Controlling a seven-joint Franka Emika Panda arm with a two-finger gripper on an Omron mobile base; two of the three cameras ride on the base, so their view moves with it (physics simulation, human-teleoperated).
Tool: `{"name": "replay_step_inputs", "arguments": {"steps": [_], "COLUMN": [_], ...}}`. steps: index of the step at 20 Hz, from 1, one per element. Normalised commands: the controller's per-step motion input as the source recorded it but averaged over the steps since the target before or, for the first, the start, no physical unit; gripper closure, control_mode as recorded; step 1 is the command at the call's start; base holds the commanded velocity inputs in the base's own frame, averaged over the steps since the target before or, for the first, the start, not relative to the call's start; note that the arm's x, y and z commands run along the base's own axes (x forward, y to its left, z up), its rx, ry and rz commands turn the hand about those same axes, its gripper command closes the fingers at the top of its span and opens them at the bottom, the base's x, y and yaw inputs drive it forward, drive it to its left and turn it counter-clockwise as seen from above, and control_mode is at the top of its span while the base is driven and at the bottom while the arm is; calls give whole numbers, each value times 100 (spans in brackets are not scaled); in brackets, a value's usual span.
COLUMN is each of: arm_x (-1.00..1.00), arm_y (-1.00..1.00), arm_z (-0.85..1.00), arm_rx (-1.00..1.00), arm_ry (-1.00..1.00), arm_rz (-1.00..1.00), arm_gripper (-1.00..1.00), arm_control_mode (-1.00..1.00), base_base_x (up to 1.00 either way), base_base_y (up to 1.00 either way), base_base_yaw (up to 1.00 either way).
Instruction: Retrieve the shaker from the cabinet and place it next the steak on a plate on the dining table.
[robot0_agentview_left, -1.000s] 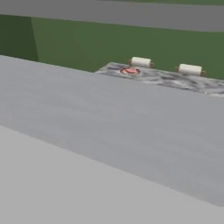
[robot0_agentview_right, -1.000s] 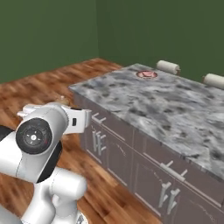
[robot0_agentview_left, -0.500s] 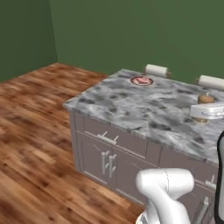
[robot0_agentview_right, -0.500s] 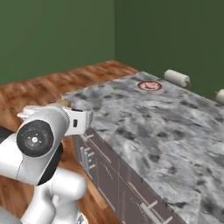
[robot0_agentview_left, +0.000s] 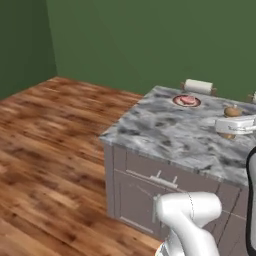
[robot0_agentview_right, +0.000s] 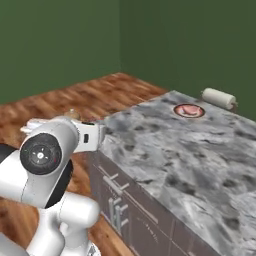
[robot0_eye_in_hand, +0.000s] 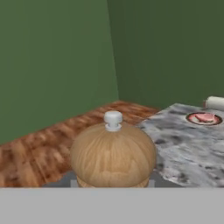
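The fingers (robot0_eye_in_hand: 113, 183) are clamped on the wooden shaker (robot0_eye_in_hand: 113, 155), carried upright in front of the marbled table (robot0_agentview_left: 165, 135); the steak (robot0_eye_in_hand: 204, 117) on its plate (robot0_eye_in_hand: 192, 120) sits at two o'clock

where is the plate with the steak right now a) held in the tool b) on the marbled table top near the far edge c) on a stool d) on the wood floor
b, the plate with the steak sits on the marbled dining table near its far edge, by a cream stool.
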Motion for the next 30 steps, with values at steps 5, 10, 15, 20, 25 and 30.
{"name": "replay_step_inputs", "arguments": {"steps": [5, 10, 15, 20, 25, 30], "arm_x": [0, 0, 0, 0, 0, 0], "arm_y": [0, 0, 0, 0, 0, 0], "arm_z": [0, 0, 0, 0, 0, 0], "arm_rx": [0, 0, 0, 0, 0, 0], "arm_ry": [0, 0, 0, 0, 0, 0], "arm_rz": [0, 0, 0, 0, 0, 0], "arm_gripper": [100, 100, 100, 100, 100, 100], "arm_control_mode": [100, 100, 100, 100, 100, 100], "base_base_x": [88, 73, 39, 5, 0, 0], "base_base_y": [99, 87, 92, 100, 100, 100], "base_base_yaw": [-59, -72, -71, -67, -65, -65]}}
